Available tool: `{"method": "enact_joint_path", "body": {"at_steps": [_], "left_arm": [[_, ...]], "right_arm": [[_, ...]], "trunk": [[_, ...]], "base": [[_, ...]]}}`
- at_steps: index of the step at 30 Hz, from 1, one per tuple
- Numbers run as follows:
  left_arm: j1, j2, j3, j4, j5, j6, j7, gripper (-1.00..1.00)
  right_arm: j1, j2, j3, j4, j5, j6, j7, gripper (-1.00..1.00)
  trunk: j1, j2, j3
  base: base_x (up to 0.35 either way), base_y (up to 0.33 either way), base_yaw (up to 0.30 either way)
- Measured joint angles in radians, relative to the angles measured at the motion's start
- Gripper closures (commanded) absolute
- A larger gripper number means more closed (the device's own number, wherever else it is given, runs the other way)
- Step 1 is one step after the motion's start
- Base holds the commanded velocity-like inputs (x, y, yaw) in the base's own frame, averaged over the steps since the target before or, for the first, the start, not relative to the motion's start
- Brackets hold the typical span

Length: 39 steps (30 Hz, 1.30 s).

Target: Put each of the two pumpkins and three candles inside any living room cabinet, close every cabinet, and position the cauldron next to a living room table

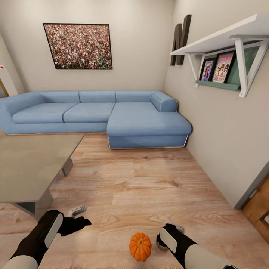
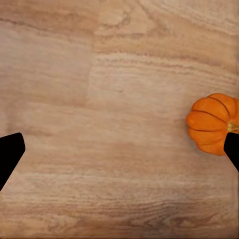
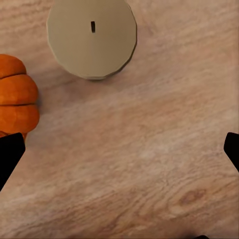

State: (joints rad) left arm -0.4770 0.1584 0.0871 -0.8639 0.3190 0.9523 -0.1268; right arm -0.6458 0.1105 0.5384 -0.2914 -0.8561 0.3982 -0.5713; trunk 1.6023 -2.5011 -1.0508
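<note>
Living rm, wood floor (image 1: pixel 149 179). One pumpkin (image 1: pixel 140 246) upright on floor, low in head view, between the two arms, just beside right arm. Same pumpkin at edge of left wrist view (image 2: pixel 214 123) and right wrist view (image 3: pixel 16 97), resting on bare boards.

One candle (image 3: pixel 92 37) standing on floor near pumpkin, seen from above w/ dark wick in its flat top; not touching pumpkin.

Left tool (image 2: pixel 119 154): fingers apart, nothing between, only floor. Dark fingertips (image 2: pixel 10 154) at frame edges, one overlapping pumpkin's edge in that view; contact can't tell.

Right tool (image 3: pixel 119 159): fingers wide apart, empty, above floor, candle and pumpkin both outside the gap.

Grey glossy coffee table (image 1: pixel 22 168) at left of head view, near left arm. Blue corner sofa (image 1: pixel 112 116) along far wall, framed crowd picture (image 1: pixel 78 45) above it. White wall shelf (image 1: pixel 231 41) on right wall w/ framed pictures under it.
</note>
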Motion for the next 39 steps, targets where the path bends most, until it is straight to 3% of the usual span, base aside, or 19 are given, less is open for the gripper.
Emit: {"method": "enact_joint_path", "body": {"at_steps": [10, 18, 23, 28, 31, 35, 37, 39], "left_arm": [[0.000, 0.028, 0.017, -0.001, 0.000, 0.065, -0.111, -1.00], [0.000, 0.069, 0.017, -0.001, 0.000, 0.087, -0.258, -1.00], [0.000, 0.074, 0.017, -0.001, 0.001, 0.089, -0.286, -1.00], [0.000, 0.077, 0.018, -0.001, 0.002, 0.090, -0.290, -1.00], [0.000, 0.087, 0.023, -0.001, 0.003, 0.091, -0.297, -1.00], [0.000, 0.151, 0.048, 0.000, 0.025, 0.093, -0.396, -1.00], [0.000, 0.214, 0.055, 0.001, 0.032, 0.093, -0.528, -1.00], [0.000, 0.242, 0.057, 0.001, 0.031, 0.093, -0.671, -1.00]], "right_arm": [[0.000, 0.002, 0.001, 0.000, 0.001, -0.003, -0.001, -1.00], [0.000, 0.004, 0.002, 0.000, 0.002, -0.022, -0.001, -1.00], [0.000, 0.005, 0.002, 0.000, 0.002, -0.025, -0.001, -1.00], [0.000, 0.005, 0.001, 0.000, 0.002, -0.026, -0.001, -1.00], [0.000, 0.009, 0.000, 0.000, 0.001, -0.026, -0.001, -1.00], [-0.001, 0.011, -0.002, -0.005, 0.002, -0.025, -0.001, -1.00], [-0.008, 0.008, -0.004, -0.009, 0.001, -0.023, 0.000, -1.00], [-0.023, 0.004, -0.004, -0.012, 0.000, -0.022, 0.000, -1.00]], "trunk": [[0.004, -0.002, -0.039], [0.008, -0.004, -0.070], [0.010, -0.005, -0.089], [0.010, -0.005, -0.089], [0.012, -0.006, -0.101], [0.013, -0.007, -0.116], [0.014, -0.008, -0.124], [0.015, -0.008, -0.131]], "base": [[0.000, 0.000, 0.000], [0.000, 0.000, 0.000], [0.000, 0.000, 0.000], [0.000, 0.000, 0.000], [0.000, 0.000, 0.000], [0.000, 0.000, 0.000], [0.000, 0.000, 0.000], [0.000, 0.000, 0.000]]}}
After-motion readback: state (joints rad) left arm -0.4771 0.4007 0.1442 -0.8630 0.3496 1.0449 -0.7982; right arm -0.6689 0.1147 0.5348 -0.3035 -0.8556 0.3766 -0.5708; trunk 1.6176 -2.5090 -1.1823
